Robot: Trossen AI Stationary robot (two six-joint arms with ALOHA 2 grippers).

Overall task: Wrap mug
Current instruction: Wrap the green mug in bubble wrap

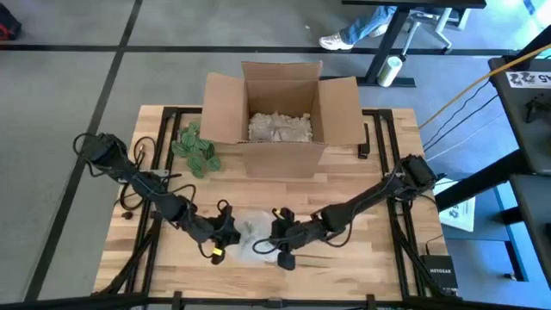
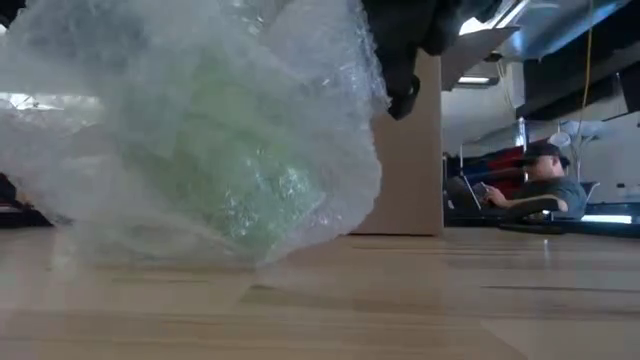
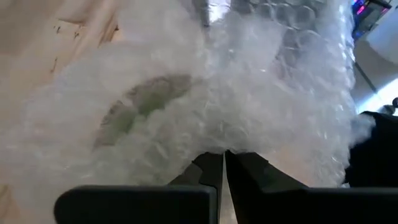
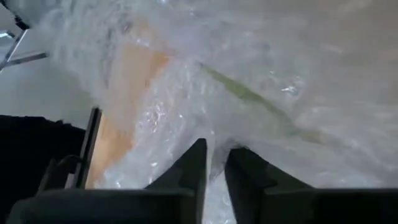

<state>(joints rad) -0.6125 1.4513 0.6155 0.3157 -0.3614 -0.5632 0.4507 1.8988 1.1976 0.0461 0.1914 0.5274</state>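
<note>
Bubble wrap (image 1: 250, 231) bundled around a pale green mug (image 2: 235, 170), low and centre in the overhead frame, resting on the wooden desk (image 1: 362, 194). Left gripper (image 1: 222, 232) at the bundle's left edge, right gripper (image 1: 281, 234) at its right edge. In the left wrist view, jaws nearly together, pinching a fold of wrap (image 3: 236, 106). In the right wrist view, jaws close together too, clamped on a thin layer of film (image 4: 249, 81).

Mug seen only as a green blur through the plastic, filling the left half of the level view; a darker oval patch (image 3: 146, 99) in the left wrist view, possibly the mouth or base. Long axis and facing not readable; handle hidden.

Likely handling: wrap light, soft, springy, prone to unfolding once released and slippery against glaze. Mug presumably stiff, heavier than its cover and breakable, able to roll inside loose film. Best hold judged to be on free edges of the sheet, not on the mug body.

Open cardboard box (image 1: 280, 108) with pale filler at upper centre of the overhead frame; green crumpled material (image 1: 196, 148) just left of it. Seated person (image 2: 545, 185) at far right of the level view.
</note>
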